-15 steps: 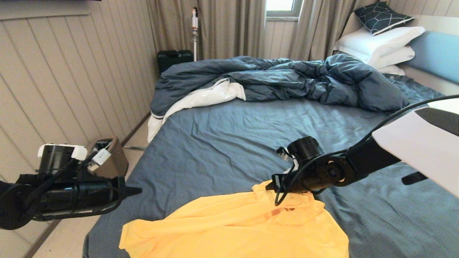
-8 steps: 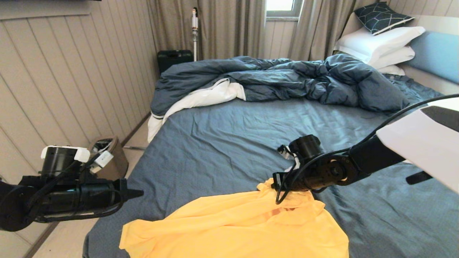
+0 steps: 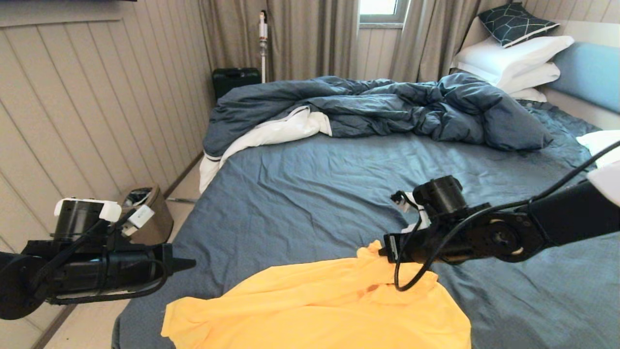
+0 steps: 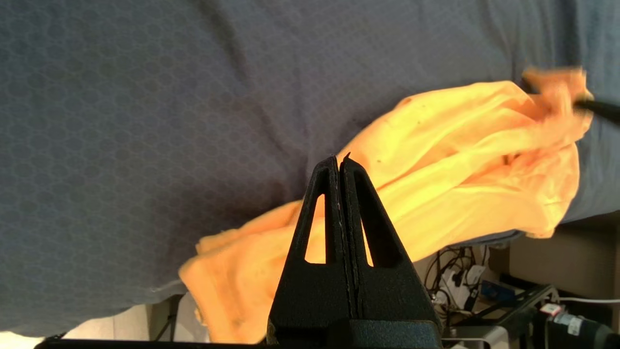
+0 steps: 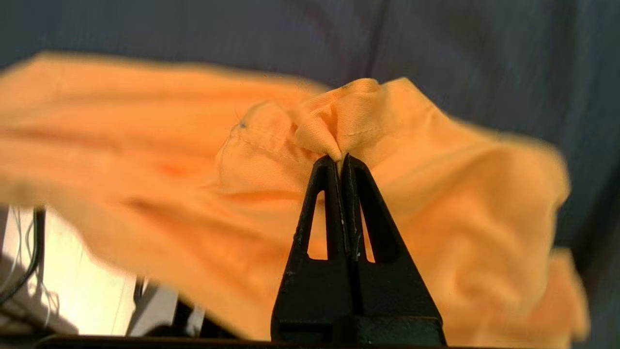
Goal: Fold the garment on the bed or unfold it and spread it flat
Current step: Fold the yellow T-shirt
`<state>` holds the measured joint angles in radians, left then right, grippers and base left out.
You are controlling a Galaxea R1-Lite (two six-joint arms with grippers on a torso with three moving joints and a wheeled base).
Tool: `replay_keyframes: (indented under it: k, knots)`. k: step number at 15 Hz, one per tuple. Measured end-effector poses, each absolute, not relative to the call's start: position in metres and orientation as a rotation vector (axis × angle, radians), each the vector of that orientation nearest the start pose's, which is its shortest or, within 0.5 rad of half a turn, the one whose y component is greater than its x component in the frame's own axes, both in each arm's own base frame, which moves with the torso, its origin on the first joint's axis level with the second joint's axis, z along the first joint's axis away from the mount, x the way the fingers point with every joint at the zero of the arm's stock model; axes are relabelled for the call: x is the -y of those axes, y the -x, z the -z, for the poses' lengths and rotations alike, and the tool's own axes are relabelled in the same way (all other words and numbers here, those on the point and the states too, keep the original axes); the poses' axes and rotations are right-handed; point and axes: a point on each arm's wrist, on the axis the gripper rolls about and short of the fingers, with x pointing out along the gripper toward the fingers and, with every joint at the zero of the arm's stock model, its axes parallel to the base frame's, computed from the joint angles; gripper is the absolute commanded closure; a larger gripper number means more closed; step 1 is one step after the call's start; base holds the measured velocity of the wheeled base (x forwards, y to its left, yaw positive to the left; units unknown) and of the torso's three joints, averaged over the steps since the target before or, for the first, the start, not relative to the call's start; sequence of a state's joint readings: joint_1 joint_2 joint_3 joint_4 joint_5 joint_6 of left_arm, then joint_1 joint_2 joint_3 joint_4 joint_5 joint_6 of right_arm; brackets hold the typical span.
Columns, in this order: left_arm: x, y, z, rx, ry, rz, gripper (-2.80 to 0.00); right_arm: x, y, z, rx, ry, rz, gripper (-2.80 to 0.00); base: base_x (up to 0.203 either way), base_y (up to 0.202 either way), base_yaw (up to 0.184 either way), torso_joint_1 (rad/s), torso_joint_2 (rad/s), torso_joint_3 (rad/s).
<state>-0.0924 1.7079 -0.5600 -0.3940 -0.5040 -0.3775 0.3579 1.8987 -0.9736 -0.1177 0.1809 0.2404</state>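
The yellow-orange T-shirt (image 3: 315,310) lies rumpled at the near edge of the bed (image 3: 310,194), partly hanging over it. My right gripper (image 3: 382,252) is shut on a pinch of the shirt's far edge and holds it a little above the sheet; in the right wrist view the fabric (image 5: 339,121) bunches at the fingertips of the right gripper (image 5: 340,158). My left gripper (image 3: 191,264) hovers shut and empty just inside the bed's left edge, apart from the shirt. In the left wrist view the left gripper (image 4: 339,157) points toward the T-shirt (image 4: 460,184).
A dark blue duvet (image 3: 378,106) with white lining is heaped across the far half of the bed. White pillows (image 3: 508,58) and a light blue headboard (image 3: 591,72) stand at the far right. A small bin (image 3: 145,213) sits on the floor left of the bed.
My right gripper has closed on the shirt edge and lifted it a little. The left arm has barely shifted.
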Motion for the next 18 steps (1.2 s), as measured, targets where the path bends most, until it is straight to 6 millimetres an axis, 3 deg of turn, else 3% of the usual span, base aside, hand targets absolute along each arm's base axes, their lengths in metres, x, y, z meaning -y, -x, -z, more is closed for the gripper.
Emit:
replay_keyframes:
  k: [5,10,11,18]
  knots:
    - [0.037,-0.248,-0.104,-0.843,0.499,0.434,0.0,-0.119,-0.258,-0.114,-0.916,-0.1,-0.427,0.0,0.0,0.0,0.0,0.0,0.0,0.0]
    - [0.037,-0.247,-0.105,-0.842,0.5,0.436,0.0,-0.111,-0.231,-0.107,-0.944,-0.08,-0.42,0.0,0.0,0.0,0.0,0.0,0.0,0.0]
    - [0.038,-0.247,-0.104,-0.843,0.499,0.438,0.0,-0.11,-0.23,-0.106,-0.937,-0.077,-0.412,-2.8,0.0,0.0,0.0,0.0,0.0,0.0]
    - [0.039,-0.247,-0.103,-0.849,0.499,0.44,0.0,-0.105,-0.227,-0.117,-0.863,-0.067,-0.419,-2.8,0.0,0.0,0.0,0.0,0.0,0.0]
